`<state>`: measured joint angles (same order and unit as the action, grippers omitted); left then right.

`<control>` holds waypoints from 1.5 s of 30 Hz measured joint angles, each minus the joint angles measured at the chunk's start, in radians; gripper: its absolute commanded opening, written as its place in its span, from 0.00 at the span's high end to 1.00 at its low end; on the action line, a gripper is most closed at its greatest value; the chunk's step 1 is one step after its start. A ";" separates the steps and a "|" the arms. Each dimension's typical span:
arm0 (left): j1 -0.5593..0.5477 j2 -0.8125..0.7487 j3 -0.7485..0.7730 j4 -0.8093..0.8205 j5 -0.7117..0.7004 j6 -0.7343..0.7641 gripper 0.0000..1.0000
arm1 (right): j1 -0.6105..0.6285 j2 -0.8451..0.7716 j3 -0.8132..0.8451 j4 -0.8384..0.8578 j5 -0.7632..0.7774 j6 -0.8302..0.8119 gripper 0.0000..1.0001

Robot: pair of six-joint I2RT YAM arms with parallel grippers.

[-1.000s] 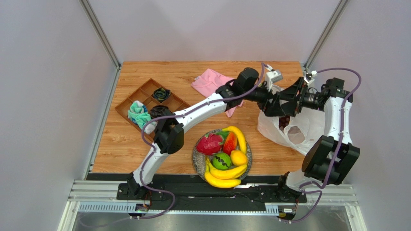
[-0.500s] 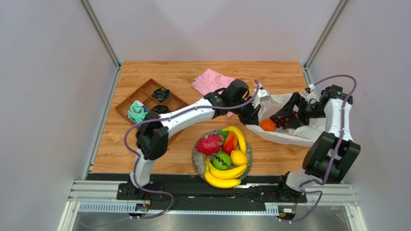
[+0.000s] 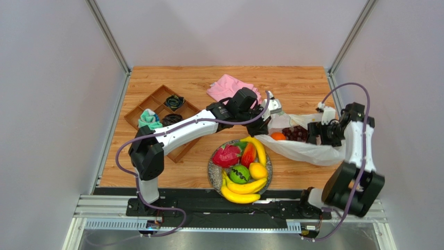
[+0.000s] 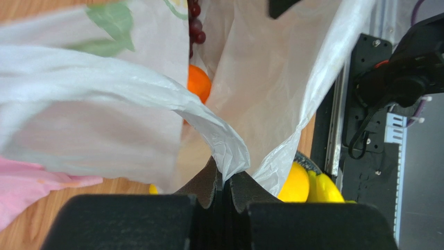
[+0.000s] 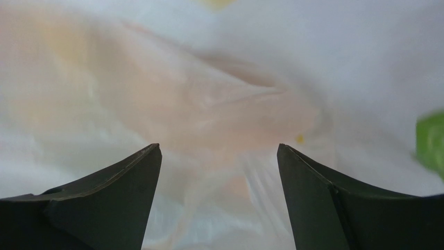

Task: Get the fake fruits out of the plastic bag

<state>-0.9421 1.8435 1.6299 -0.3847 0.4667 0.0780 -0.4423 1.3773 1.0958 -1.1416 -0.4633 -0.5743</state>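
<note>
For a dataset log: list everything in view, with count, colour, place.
plastic bag: one, white, right side
orange: one, orange, in bag
grapes: one bunch, purple, in bag
plate: one, grey, near centre
dragon fruit: one, pink, on plate
bananas: three, yellow, on plate
lemon: one, yellow, on plate
green fruit: one, green, on plate
red-orange piece: one, red-orange, on plate
cloth: one, pink, far centre
tray: one, brown, left
left end effector: one, black, shut on bag
right end effector: one, black, open by bag

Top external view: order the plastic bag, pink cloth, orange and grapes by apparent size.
Largest to smallest:
plastic bag
pink cloth, partly hidden
grapes
orange
Grapes and orange lie in the bag's mouth, partly covered, so their order is unsure.
</note>
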 measured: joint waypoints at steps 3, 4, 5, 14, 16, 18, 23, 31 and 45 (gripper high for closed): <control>0.000 0.000 -0.041 -0.002 -0.029 0.006 1.00 | 0.020 -0.187 -0.077 -0.050 -0.003 -0.183 0.15; 0.000 0.000 -0.049 -0.006 -0.035 0.010 1.00 | 0.025 -0.219 -0.078 -0.072 -0.014 -0.239 0.15; 0.000 0.000 -0.053 -0.007 -0.041 0.014 1.00 | 0.027 -0.225 -0.074 -0.082 -0.030 -0.275 0.16; 0.014 0.000 -0.064 0.007 -0.064 0.045 1.00 | 0.270 -0.086 -0.050 0.090 -0.119 -0.265 0.21; 0.022 0.000 -0.064 0.010 -0.056 0.050 1.00 | 0.356 -0.060 -0.052 0.152 -0.106 -0.217 0.18; 0.030 0.000 -0.064 0.012 -0.044 0.056 1.00 | 0.396 -0.018 -0.048 0.201 -0.089 -0.169 0.15; 0.041 0.000 -0.064 0.023 -0.011 0.060 1.00 | 0.409 0.137 -0.003 0.293 0.005 -0.057 0.00; 0.038 0.010 -0.048 0.024 0.023 0.059 1.00 | 0.440 0.388 0.147 0.316 0.016 -0.013 0.00; 0.034 0.061 0.019 0.019 0.033 0.055 1.00 | 0.508 0.378 0.149 0.317 -0.063 -0.024 0.00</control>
<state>-0.9085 1.9041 1.6489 -0.3653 0.4999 0.1326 0.0658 1.7554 1.2449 -0.8246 -0.5266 -0.5980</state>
